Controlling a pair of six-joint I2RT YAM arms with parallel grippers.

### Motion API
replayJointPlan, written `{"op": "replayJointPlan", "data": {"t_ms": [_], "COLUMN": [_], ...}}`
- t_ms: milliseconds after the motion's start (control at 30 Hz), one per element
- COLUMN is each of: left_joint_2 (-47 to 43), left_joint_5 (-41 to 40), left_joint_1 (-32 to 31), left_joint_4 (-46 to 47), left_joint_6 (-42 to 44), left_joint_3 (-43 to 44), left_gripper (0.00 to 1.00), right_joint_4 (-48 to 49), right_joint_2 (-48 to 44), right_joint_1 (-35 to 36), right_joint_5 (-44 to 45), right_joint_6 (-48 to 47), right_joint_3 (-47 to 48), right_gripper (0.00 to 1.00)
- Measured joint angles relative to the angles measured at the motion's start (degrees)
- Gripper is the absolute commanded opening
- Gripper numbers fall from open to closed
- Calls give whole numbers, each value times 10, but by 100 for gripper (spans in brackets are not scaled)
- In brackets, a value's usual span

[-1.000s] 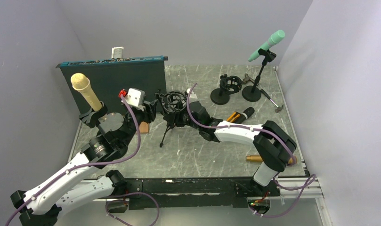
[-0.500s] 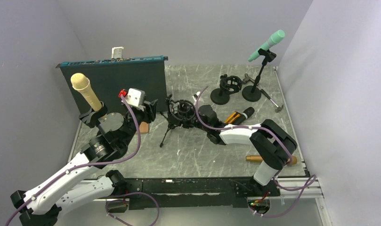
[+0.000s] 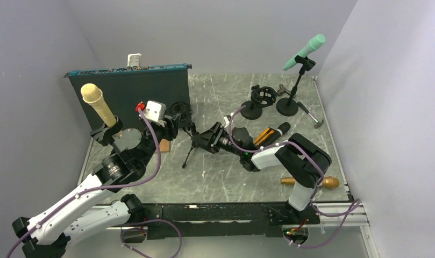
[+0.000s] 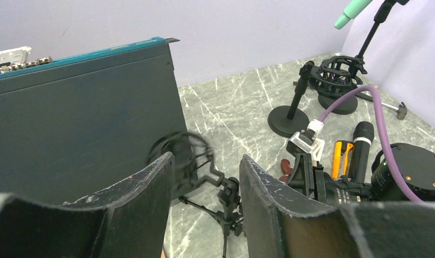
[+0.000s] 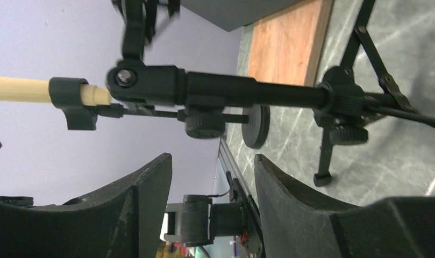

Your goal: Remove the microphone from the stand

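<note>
A cream microphone (image 3: 97,105) sits tilted in the clip of a black stand (image 3: 105,131) at the left; its handle also shows in the right wrist view (image 5: 16,88). A teal microphone (image 3: 306,51) sits on a tall stand (image 3: 290,97) at the back right. A small tripod stand (image 3: 192,145) with an empty, blurred shock mount (image 3: 180,113) stands mid-table. My left gripper (image 3: 172,126) is open and empty, and the tripod (image 4: 228,207) shows beyond its fingers. My right gripper (image 3: 204,141) is open and empty, turned on its side just short of the tripod's post (image 5: 247,88).
A dark teal-edged box (image 3: 129,91) stands upright at the back left. A second shock-mount stand (image 3: 261,99) is at the back. An orange utility knife, a black microphone (image 3: 273,131) and a gold one (image 3: 312,181) lie on the table. A wooden block (image 3: 164,145) lies by the tripod.
My right gripper has left the shock mount, turned on its side and moved toward the tripod's post. The shock mount has swung left and is blurred. The left arm has not moved.
</note>
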Motion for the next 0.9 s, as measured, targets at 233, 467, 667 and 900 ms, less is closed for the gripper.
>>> {"op": "replayJointPlan", "data": {"t_ms": [233,467,667,900], "left_joint_2": [0,0,5,46], "left_joint_5": [0,0,0,-4], "left_joint_1": [0,0,0,0], "left_joint_4": [0,0,9,22], "left_joint_6": [0,0,0,-32], "left_joint_3": [0,0,-6,-21], "left_gripper": [52,52,56,63], "right_joint_4": [-33,-150,-281,-415], "right_joint_2": [-39,-127,-229,-362], "right_joint_1": [0,24,50,50], "right_joint_5": [3,44,80,136], "right_joint_6": [-23,-146,-257,-342], "right_joint_3": [-45,-33,-21,-8], "right_gripper": [68,88,98,99]}}
